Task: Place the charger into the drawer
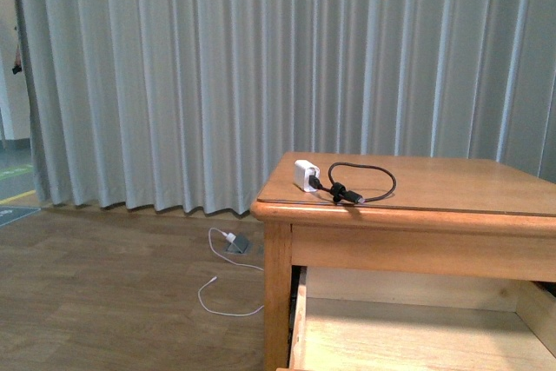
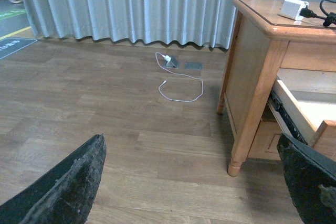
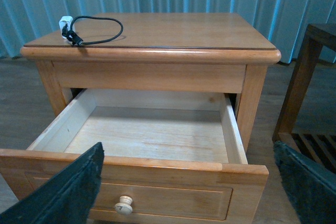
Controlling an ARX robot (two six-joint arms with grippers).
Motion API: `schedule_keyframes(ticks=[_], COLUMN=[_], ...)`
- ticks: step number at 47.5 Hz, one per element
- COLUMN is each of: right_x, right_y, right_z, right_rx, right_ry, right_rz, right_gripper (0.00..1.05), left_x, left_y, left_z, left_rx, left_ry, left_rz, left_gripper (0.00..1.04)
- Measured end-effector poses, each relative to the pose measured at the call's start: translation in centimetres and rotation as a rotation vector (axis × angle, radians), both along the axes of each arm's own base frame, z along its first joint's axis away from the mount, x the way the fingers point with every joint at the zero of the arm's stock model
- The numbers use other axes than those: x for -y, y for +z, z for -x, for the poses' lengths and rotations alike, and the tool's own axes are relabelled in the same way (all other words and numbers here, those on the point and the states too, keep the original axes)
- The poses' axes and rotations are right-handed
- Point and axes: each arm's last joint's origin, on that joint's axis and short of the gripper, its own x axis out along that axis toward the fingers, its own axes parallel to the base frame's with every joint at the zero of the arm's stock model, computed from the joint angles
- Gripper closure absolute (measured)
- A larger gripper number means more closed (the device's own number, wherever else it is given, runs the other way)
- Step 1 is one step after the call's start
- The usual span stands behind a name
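Although the drawer (image 3: 152, 135) already stands pulled out of the cabinet (image 3: 157, 74), its pale, smooth wooden floor bare, the charger (image 1: 306, 175) lies on the cabinet's glossy honey-brown top by its left edge: a white cube trailing a thin black looped cable. Lifting and dropping it in remain. The left hand (image 2: 190, 145) and right hand (image 3: 188, 150) are both spread wide, grasping nothing.
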Motion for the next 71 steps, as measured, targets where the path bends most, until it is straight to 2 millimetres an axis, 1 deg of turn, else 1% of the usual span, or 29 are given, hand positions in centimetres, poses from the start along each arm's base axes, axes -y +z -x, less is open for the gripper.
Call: schedule_keyframes(ticks=[22,25,28,30,32,36,38,46,49,52,56,62,64,66,71], right_x=[0.0,0.0,0.0,0.0,0.0,0.0,0.0,0.0,0.0,0.0,0.0,0.0,0.0,0.0,0.0], right_y=[0.0,0.0,0.0,0.0,0.0,0.0,0.0,0.0,0.0,0.0,0.0,0.0,0.0,0.0,0.0], right_z=[0.0,0.0,0.0,0.0,0.0,0.0,0.0,0.0,0.0,0.0,0.0,0.0,0.0,0.0,0.0], right_rx=[0.000,0.000,0.000,0.000,0.000,0.000,0.000,0.000,0.000,0.000,0.000,0.000,0.000,0.000,0.000], right_ry=[0.000,0.000,0.000,0.000,0.001,0.001,0.001,0.001,0.001,0.001,0.001,0.001,0.001,0.001,0.001], right_rz=[0.001,0.002,0.002,0.002,0.002,0.002,0.002,0.002,0.002,0.002,0.002,0.002,0.002,0.002,0.002], right_gripper=[0.08,0.08,0.08,0.08,0.08,0.08,0.08,0.08,0.08,0.08,0.08,0.08,0.08,0.08,0.08], left_x=[0.0,0.0,0.0,0.0,0.0,-0.1,0.0,1.2,2.4,3.5,4.8,7.6,8.4,9.5,11.7], left_y=[0.0,-0.2,-0.5,-0.6,0.0,2.3,3.5,6.5,7.5,8.6,9.7,11.7,12.1,12.6,13.3], left_z=[0.0,-0.1,-0.5,-0.8,-1.4,-3.0,-4.1,-8.8,-11.4,-13.4,-15.6,-19.7,-20.9,-22.5,-25.7], left_rx=[0.000,-0.051,-0.104,-0.127,-0.135,-0.125,-0.124,-0.158,-0.185,-0.196,-0.196,-0.183,-0.179,-0.178,-0.178], left_ry=[0.000,0.073,0.183,0.200,0.206,0.212,0.204,0.166,0.133,0.099,0.067,0.020,0.007,0.002,-0.013], left_rz=[0.000,0.023,0.054,0.062,0.090,0.129,0.148,0.155,0.152,0.159,0.167,0.184,0.185,0.187,0.190], left_gripper=[0.06,0.06,0.06,0.06,0.06,0.06,0.06,0.06,0.06,0.06,0.06,0.06,0.06,0.06,0.06])
